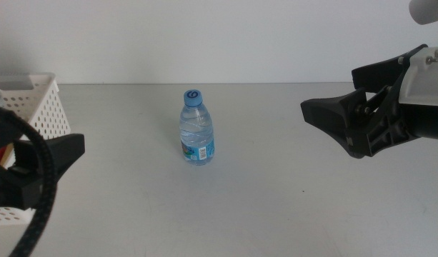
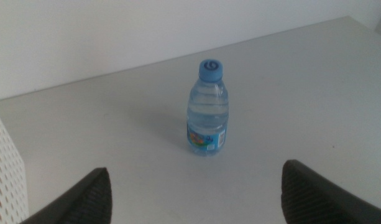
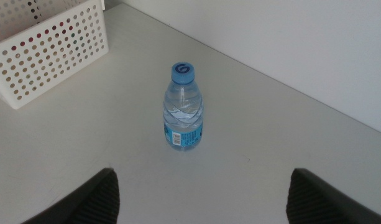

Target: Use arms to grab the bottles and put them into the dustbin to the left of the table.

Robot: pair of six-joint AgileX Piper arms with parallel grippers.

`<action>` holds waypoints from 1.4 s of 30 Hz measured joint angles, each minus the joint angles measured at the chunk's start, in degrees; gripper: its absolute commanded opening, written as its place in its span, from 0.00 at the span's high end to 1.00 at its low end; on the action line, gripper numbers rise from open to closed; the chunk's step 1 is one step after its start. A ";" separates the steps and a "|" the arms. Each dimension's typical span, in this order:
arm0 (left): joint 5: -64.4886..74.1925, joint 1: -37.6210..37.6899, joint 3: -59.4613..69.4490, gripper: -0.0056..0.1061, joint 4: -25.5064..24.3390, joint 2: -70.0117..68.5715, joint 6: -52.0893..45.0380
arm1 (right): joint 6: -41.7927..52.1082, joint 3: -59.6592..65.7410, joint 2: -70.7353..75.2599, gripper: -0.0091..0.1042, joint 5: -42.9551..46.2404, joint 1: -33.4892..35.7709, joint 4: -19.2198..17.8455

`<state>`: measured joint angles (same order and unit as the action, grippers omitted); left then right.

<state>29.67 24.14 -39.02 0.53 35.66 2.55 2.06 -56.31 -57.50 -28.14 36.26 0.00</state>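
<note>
A small clear water bottle (image 1: 197,133) with a blue cap stands upright near the middle of the table (image 1: 276,207). It also shows in both wrist views: bottle (image 2: 208,112), bottle (image 3: 184,107). The white perforated dustbin (image 1: 38,100) sits at the table's left edge. My left gripper (image 2: 196,202) is open and empty, low at the left in front of the dustbin and short of the bottle. My right gripper (image 1: 331,89) hovers at the right, open and empty, pointing toward the bottle from a distance.
A black cable (image 1: 43,193) loops along the left arm in front of the dustbin (image 3: 47,50). Bits of red show through the basket's holes. A white wall runs along the table's far edge.
</note>
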 measured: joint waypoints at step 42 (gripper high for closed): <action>-65.49 5.72 16.50 0.11 -1.60 38.19 0.89 | 0.00 0.00 0.00 0.23 0.00 0.00 0.43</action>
<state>-35.82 29.86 -22.51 -1.07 73.85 3.44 2.06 -56.31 -57.50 -28.14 36.26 0.43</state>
